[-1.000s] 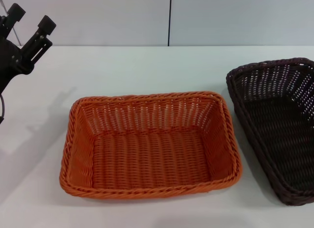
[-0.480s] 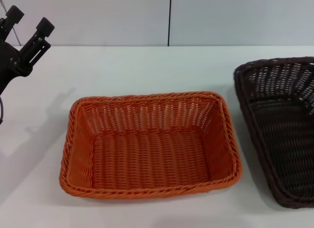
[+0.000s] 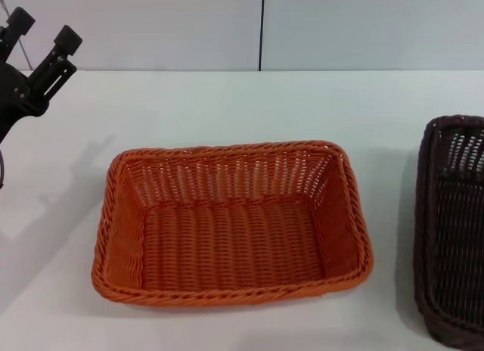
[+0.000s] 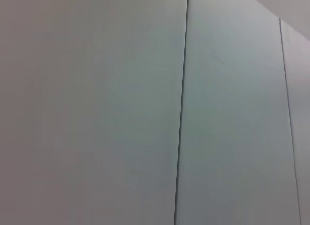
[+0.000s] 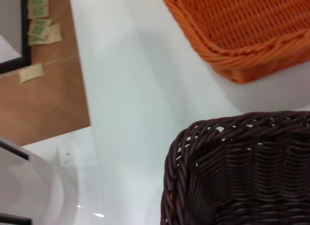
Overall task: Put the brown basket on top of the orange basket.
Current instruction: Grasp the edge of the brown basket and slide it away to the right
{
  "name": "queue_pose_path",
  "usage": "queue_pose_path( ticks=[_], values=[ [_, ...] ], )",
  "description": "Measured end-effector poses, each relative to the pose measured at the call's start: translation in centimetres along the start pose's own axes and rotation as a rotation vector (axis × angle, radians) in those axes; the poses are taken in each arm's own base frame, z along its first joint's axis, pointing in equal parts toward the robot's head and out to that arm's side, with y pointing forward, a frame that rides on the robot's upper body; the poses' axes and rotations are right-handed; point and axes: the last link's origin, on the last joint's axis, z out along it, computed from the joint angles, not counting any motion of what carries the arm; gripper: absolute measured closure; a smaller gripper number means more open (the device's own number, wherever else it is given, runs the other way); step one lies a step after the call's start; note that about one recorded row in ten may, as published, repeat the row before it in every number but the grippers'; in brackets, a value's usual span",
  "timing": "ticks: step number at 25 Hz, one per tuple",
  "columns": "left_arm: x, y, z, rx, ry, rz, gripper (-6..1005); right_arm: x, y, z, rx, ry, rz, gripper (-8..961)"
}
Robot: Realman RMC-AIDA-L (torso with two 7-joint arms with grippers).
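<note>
Orange basket (image 3: 231,222) sits mid-table (image 3: 227,101), mouth up and bare inside, ready to take a load. At three o'clock from it, well apart, the brown basket (image 3: 452,226) runs off the edge of sight, probably so the right arm can take it; that claw is unseen. At ten o'clock the left claw (image 3: 41,32) hangs parked, prongs apart, gripping nothing.

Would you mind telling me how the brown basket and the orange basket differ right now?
The orange basket is bright orange; the brown basket is dark brown. The orange basket sits fully in the head view, mid-table; the brown basket is at the table's right side, cut off by the picture's edge. Both are rectangular, woven, braided-rimmed and apart from each other.
</note>
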Motion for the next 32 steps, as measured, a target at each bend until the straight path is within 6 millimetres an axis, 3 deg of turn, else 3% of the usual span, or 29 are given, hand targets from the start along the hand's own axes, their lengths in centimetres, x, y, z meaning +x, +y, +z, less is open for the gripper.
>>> queue_pose_path(
  ticks=[18,32],
  values=[
    [0.0,-0.3,0.5,0.009,-0.002,0.007,174,-1.8,2.3,1.9,-0.171,0.018,-0.086,441],
    [-0.1,-0.6,1.0,0.019,-0.011,0.009,176,-2.7,2.9,3.0,-0.241,0.017,-0.114,436]
  ],
)
